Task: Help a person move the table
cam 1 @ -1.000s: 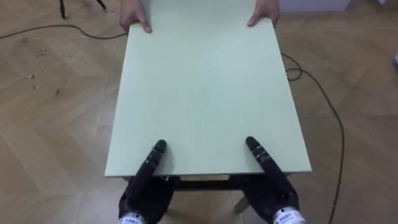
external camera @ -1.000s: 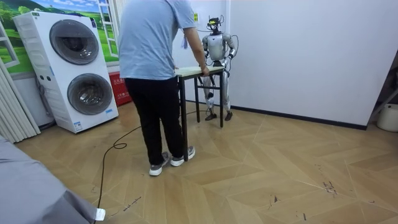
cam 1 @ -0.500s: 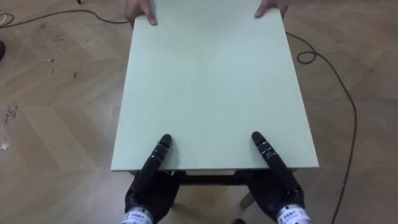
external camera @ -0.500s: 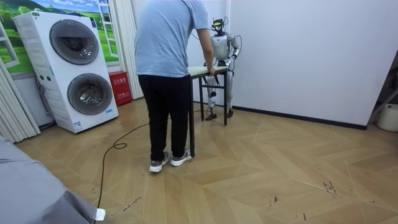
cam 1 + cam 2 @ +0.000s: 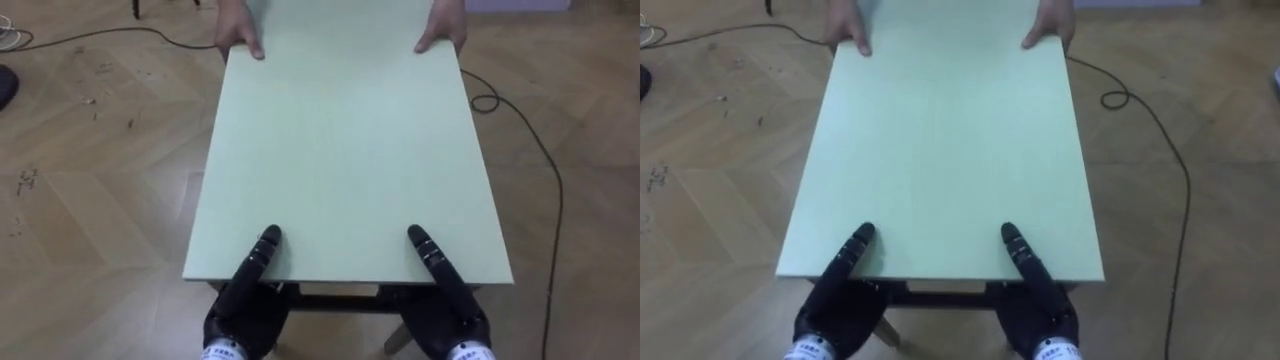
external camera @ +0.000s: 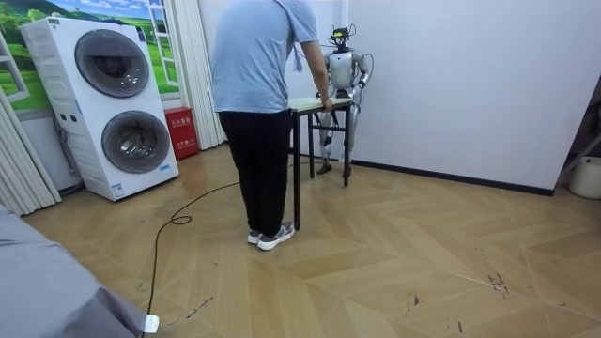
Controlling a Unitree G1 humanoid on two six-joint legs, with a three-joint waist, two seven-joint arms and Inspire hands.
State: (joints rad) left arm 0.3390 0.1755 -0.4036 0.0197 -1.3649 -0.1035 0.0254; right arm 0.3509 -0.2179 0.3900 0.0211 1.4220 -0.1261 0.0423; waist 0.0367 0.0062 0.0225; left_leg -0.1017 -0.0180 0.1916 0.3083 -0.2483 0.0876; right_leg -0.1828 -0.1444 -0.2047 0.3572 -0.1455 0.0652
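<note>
Parquet (image 5: 100,200) under one table (image 5: 340,150), clamped by two hands: left hand (image 5: 245,312), right hand (image 5: 448,315).

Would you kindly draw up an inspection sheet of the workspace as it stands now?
Surface: pale green table top, plain.
Job's things: the table; person's hands grip its far corners.
Clutter: nothing seen.
Hands: left hand and right hand at the table's near edge, grip hidden underneath.
Cables: dark cable on the floor right of the table; second cable far left.
Surroundings: washing machines, white wall.
</note>
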